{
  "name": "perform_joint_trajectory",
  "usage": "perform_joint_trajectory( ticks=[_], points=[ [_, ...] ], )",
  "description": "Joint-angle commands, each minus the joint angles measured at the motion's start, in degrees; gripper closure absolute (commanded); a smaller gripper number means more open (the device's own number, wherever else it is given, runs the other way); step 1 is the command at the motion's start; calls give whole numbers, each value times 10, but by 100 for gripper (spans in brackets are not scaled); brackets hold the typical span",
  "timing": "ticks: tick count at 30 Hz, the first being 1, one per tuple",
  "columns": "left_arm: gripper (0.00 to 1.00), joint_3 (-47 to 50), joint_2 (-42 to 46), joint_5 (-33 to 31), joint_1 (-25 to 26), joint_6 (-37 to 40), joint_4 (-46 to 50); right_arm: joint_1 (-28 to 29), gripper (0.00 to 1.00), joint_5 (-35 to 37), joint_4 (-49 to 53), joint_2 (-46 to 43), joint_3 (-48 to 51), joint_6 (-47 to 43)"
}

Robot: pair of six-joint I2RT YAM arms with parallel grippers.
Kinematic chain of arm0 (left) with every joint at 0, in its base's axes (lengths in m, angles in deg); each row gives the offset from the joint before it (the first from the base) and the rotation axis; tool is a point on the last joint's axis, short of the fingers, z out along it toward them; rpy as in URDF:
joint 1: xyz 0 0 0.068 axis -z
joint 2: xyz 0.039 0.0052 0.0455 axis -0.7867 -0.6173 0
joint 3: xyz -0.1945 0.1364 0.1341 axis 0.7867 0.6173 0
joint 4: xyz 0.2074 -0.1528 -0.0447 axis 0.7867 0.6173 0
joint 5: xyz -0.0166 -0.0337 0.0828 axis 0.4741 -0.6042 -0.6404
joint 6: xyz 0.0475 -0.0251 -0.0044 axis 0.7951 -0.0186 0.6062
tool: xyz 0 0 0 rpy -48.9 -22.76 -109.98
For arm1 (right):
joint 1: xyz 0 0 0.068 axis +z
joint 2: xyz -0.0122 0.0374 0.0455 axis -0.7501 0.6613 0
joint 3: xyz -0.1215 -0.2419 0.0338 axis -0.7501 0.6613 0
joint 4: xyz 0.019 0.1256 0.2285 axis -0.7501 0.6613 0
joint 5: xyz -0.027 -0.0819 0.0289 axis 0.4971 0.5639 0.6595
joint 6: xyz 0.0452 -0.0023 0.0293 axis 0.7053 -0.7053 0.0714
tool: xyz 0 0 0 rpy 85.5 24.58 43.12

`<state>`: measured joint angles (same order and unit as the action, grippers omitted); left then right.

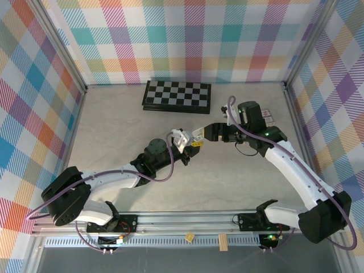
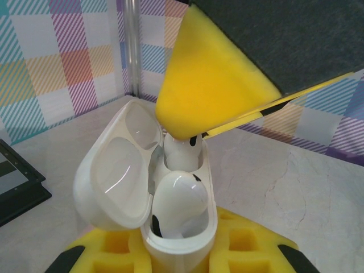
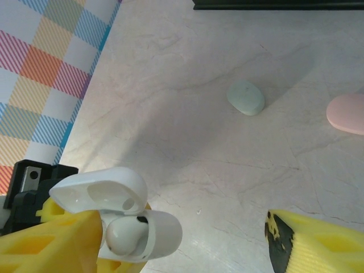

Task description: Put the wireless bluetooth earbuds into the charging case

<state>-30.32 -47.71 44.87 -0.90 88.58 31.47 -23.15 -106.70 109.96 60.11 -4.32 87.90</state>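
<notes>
The white charging case point(image 2: 211, 199) stands upright with its lid point(image 2: 114, 170) swung open to the left, and my left gripper point(image 2: 177, 259) is shut on its base between yellow pads point(image 2: 250, 244). Two white earbuds sit in its wells, one near point(image 2: 179, 196) and one far point(image 2: 181, 152). A yellow finger point(image 2: 199, 85) of my right gripper rests on top of the far earbud. In the right wrist view the case point(image 3: 162, 233) lies beside my right gripper's point(image 3: 182, 244) left finger point(image 3: 51, 244), and the jaws stand wide open. From above, both grippers, left point(image 1: 181, 141) and right point(image 1: 199, 135), meet mid-table.
A mint green case point(image 3: 245, 98) and a pink case point(image 3: 347, 114) lie shut on the marble table beyond the grippers. A black-and-white checkerboard point(image 1: 177, 95) lies at the back. Plaid walls close in the left, right and far sides.
</notes>
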Motion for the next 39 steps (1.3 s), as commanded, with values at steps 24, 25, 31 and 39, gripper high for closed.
perform_joint_trajectory(
  ticks=[24,25,31,39],
  points=[
    [88,11,33,-33,6,158,16,-1,19,-3,122,48,-68,-60],
    [88,10,34,-33,6,156,17,-2,19,-7,126,43,-67,-66],
    [88,9,42,-26,4,151,21,-1,19,-6,126,-2,-58,-107],
    [87,17,80,4,-3,191,79,-1,20,46,106,-30,-80,-115]
  ],
)
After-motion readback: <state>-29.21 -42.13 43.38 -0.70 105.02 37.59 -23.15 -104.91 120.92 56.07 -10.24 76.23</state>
